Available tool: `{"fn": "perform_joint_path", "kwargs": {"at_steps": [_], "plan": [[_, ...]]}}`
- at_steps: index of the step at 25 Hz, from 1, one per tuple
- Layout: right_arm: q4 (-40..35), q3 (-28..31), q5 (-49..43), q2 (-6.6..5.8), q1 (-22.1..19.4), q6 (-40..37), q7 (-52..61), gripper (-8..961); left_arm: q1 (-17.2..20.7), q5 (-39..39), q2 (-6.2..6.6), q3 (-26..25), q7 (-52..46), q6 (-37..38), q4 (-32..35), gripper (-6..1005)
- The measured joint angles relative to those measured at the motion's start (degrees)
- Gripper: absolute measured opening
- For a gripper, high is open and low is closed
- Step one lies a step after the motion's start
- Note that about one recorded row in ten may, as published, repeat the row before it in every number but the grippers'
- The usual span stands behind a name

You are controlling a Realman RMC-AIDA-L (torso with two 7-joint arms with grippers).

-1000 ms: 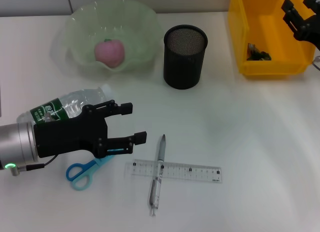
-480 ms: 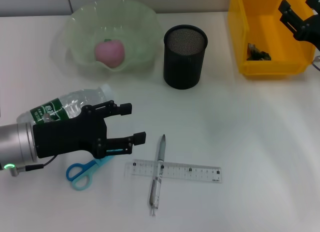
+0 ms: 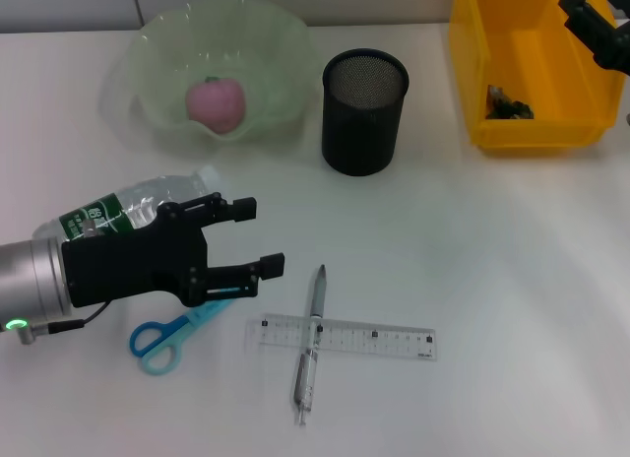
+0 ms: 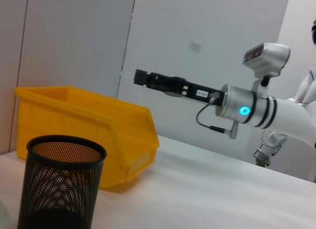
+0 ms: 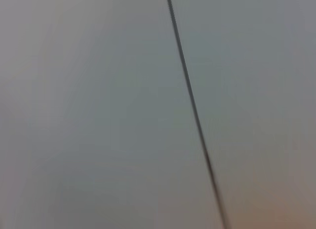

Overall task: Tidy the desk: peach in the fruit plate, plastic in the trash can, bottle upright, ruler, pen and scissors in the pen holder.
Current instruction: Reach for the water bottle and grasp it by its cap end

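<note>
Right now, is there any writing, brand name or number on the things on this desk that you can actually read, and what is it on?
Bottle, lying on its side: a green label with white print, too small and partly hidden to read.
Ruler: scale marks and tiny numbers, too small to read.
Pen, scissors, pen holder, yellow bin: no text visible.

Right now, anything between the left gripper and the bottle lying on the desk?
Nothing visible. The left gripper is open, its fingers to the right of the bottle, which lies on its side partly hidden under the hand. The scissors lie nearer the robot, off that path.
</note>
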Motion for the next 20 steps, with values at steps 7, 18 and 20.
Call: {"fn": "perform_joint_path", "kwargs": {"at_steps": [7,18,20], "plan": [[-5.81,-12.10,-4.38,-2.73,-3.51,-13.05,11.04,734,-0.21,0.00,0.03,-0.47,-0.65,0.00,0.00,755],[-12.38,-17.98,-28.08,-4.76,-1.30,-24.12,14.78,729,-0.81,0.11,0.99,-1.45,-3.84,-0.01,0.57,753],[-13.14,-18.04,-32.11,-4.55,-0.52,-24.60,14.68,729,-0.81,0.13,1.08,-1.82,-4.07,-0.02,0.61,752]]}}
